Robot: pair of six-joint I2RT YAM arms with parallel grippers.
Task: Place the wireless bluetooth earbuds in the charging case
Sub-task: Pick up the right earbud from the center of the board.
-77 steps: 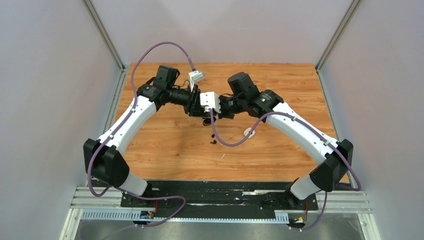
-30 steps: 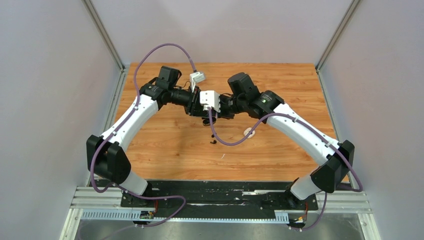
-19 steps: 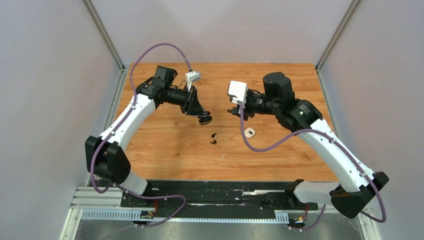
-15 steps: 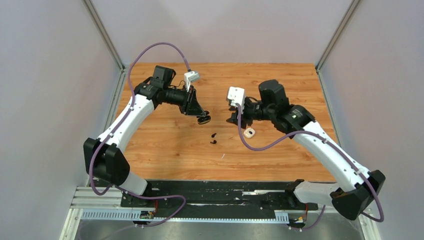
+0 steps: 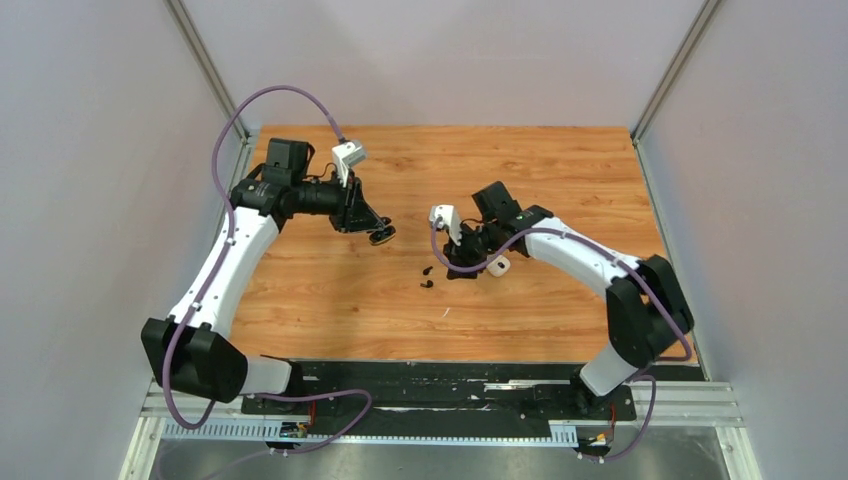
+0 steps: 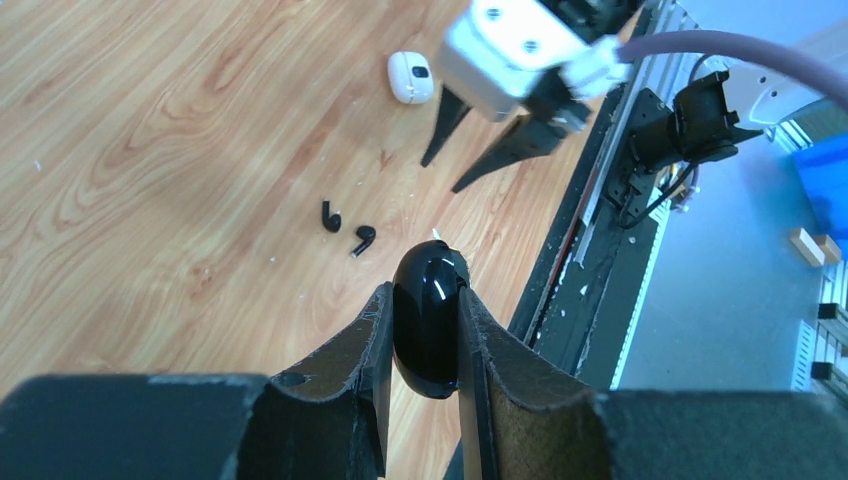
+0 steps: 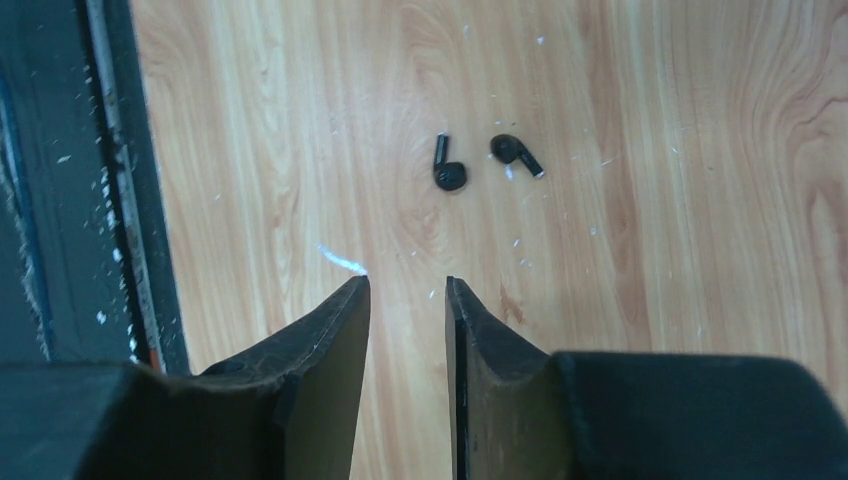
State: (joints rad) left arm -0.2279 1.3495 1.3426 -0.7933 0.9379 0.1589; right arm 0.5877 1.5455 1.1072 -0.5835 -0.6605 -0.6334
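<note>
Top external, left end effector (image 5: 381, 236) pinching black charging case (image 5: 381, 238) above the bench (image 5: 560, 170), up-left of two black earbuds (image 5: 427, 285) lying on it, white earbud case (image 5: 497, 266) right of earbuds, left wrist, charging case clamped upright, right wrist, right end effector (image 7: 405, 285) slightly spread, empty, near earbuds.

- Top external: looks down from high behind the arm bases at the lower edge, far off, taking in the whole table (image 5: 560, 160), with the black earbuds (image 5: 427, 284) near centre.
- Left wrist: slants down past own fingers (image 6: 360, 370) at bottom centre, moderately near; catches the same earbuds (image 6: 363, 238) mid-frame.
- Right wrist: faces nearly straight down past own fingers (image 7: 320, 340), close to the wood; holds those earbuds (image 7: 448, 172) at upper centre.
</note>
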